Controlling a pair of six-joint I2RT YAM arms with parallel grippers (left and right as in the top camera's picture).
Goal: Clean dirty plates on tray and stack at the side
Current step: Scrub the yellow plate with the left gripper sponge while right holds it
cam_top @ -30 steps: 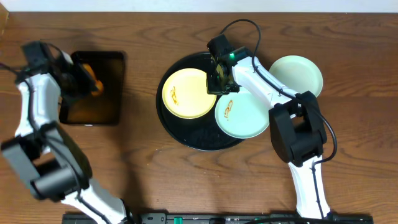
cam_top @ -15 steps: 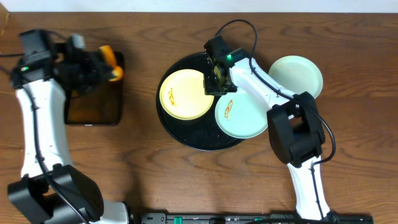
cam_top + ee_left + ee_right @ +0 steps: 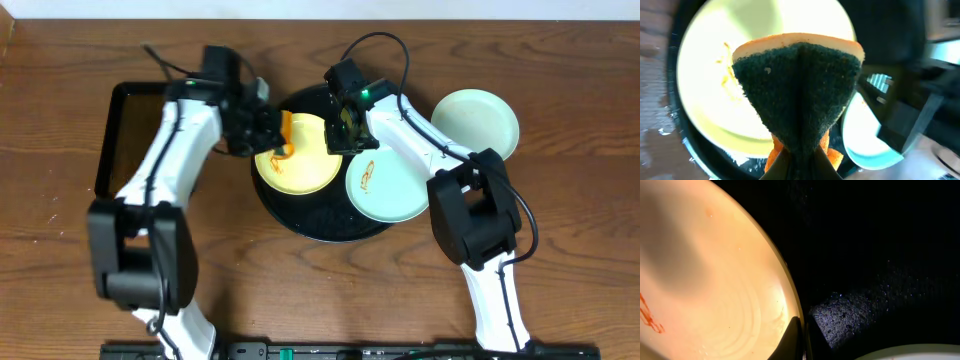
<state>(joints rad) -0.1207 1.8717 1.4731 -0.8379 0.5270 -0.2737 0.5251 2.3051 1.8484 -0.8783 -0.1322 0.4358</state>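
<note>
The yellow plate (image 3: pixel 300 157) with orange-brown smears lies on the left of the round black tray (image 3: pixel 300 222). A pale mint plate (image 3: pixel 392 190) with a smear lies on the tray's right. A second mint plate (image 3: pixel 480 118) sits on the table at the right, off the tray. My left gripper (image 3: pixel 278 134) is shut on the orange-green sponge (image 3: pixel 797 95) and holds it over the yellow plate (image 3: pixel 715 100). My right gripper (image 3: pixel 342 132) is shut on the yellow plate's right rim (image 3: pixel 792 311).
A rectangular black tray (image 3: pixel 128 140) lies on the wooden table at the left, partly under my left arm. The right arm's cable loops over the back of the round tray.
My left arm has swung right from the rectangular tray, carrying the sponge to over the yellow plate. The right gripper has stayed on the plate's rim.
</note>
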